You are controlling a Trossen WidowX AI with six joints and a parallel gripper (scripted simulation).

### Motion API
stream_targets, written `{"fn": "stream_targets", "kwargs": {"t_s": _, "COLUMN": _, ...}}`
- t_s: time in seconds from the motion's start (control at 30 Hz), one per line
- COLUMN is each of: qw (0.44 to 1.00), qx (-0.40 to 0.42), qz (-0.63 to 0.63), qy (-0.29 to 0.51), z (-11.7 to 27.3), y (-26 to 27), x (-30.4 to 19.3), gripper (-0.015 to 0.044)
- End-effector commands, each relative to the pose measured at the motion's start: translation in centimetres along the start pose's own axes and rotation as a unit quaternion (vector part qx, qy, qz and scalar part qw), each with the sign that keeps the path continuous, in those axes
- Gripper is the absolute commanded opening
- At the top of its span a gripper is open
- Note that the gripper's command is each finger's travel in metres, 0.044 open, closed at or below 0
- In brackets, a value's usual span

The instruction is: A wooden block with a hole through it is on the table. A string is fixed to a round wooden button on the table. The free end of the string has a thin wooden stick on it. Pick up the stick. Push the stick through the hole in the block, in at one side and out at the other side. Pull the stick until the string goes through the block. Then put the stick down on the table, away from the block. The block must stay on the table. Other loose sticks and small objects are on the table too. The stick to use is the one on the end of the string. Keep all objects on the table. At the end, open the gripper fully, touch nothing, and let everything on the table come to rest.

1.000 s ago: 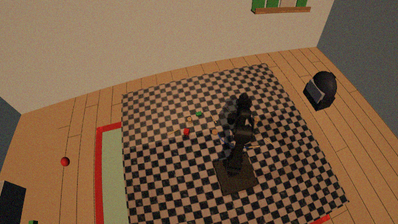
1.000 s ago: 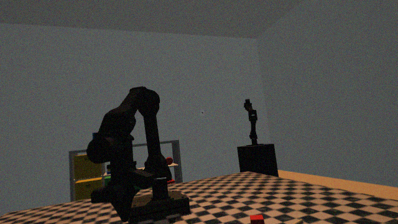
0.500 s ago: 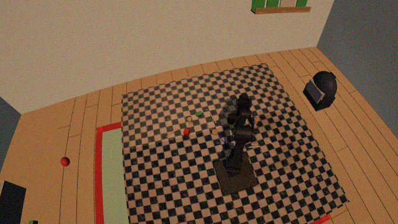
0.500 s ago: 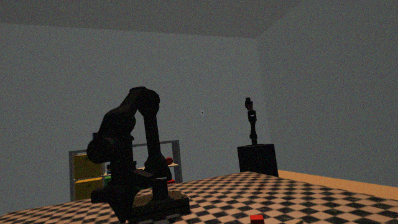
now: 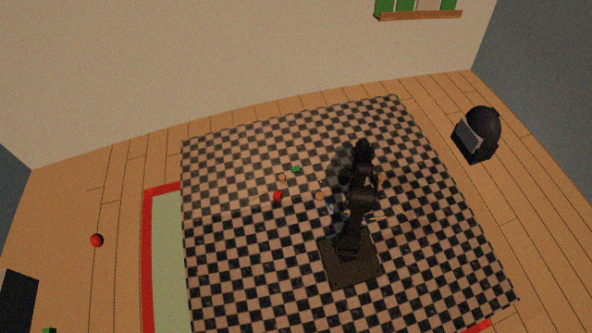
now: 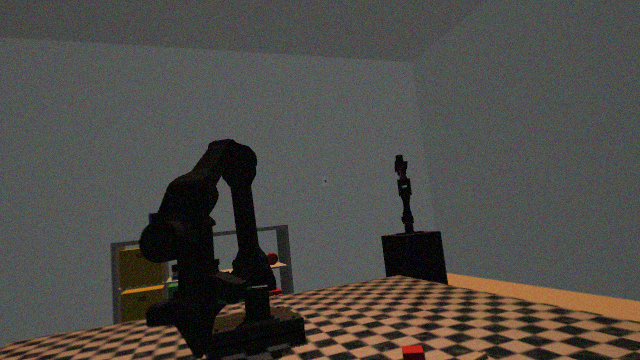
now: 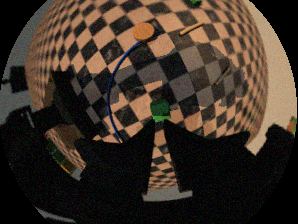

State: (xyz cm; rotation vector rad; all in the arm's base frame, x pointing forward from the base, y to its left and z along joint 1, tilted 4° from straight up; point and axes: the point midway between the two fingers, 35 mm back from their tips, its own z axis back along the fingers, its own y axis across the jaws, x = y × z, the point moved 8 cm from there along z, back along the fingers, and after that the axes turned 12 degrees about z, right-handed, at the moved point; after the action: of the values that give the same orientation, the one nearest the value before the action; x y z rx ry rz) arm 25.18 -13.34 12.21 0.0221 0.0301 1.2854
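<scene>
Here, low in the wrist frame, your tool (image 7: 158,123) (image 6: 199,350) stands narrow; you cannot tell whether it pinches anything. A green block (image 7: 160,110) shows just beyond. The blue string (image 7: 109,95) (image 5: 334,210) curves up to the wooden button (image 7: 144,31) (image 5: 319,196); right of centre in the top view, its stick (image 5: 378,217) lies on the checkered mat.

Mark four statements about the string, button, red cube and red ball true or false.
1. The string joined to the round button is blue. True.
2. The red cube sits on the wooden floor. False: it sits on the checkered mat.
3. The red ball is off the checkered mat. True.
4. From the button, the string runs toward the red cube. False: in the top view it runs toward the arm, away from the cube.
</scene>
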Motion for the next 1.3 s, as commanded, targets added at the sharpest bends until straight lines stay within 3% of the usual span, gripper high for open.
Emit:
{"fn": "stream_targets", "kwargs": {"t_s": 0.0, "qw": 1.000, "qx": 0.000, "qz": 0.000, "qy": 0.000, "z": 0.0, "y": 0.0, "x": 0.0, "gripper": 0.0000}}
{"fn": "stream_targets", "kwargs": {"t_s": 0.43, "qw": 1.000, "qx": 0.000, "qz": 0.000, "qy": 0.000, "z": 0.0, "y": 0.0, "x": 0.0, "gripper": 0.0000}}
{"fn": "stream_targets", "kwargs": {"t_s": 0.5, "qw": 0.999, "qx": 0.000, "qz": -0.037, "qy": 0.000, "z": 0.0, "y": 0.2, "x": -0.3, "gripper": 0.0053}}
{"fn": "stream_targets", "kwargs": {"t_s": 0.67, "qw": 0.952, "qx": 0.001, "qz": -0.306, "qy": 0.001, "z": 0.2, "y": 2.1, "x": -2.1, "gripper": 0.0184}}
{"fn": "stream_targets", "kwargs": {"t_s": 0.83, "qw": 0.827, "qx": 0.001, "qz": -0.562, "qy": 0.002, "z": 0.2, "y": 4.2, "x": -3.8, "gripper": 0.0315}}
{"fn": "stream_targets", "kwargs": {"t_s": 1.0, "qw": 0.636, "qx": 0.001, "qz": -0.772, "qy": 0.003, "z": 0.2, "y": 6.3, "x": -5.1, "gripper": 0.0440}}
{"fn": "stream_targets", "kwargs": {"t_s": 1.1, "qw": 0.509, "qx": 0.000, "qz": -0.860, "qy": 0.004, "z": 0.2, "y": 7.7, "x": -5.8, "gripper": 0.0440}}
{"fn": "stream_targets", "kwargs": {"t_s": 1.27, "qw": 0.363, "qx": 0.000, "qz": -0.932, "qy": 0.005, "z": 0.1, "y": 9.0, "x": -6.4, "gripper": 0.0440}}
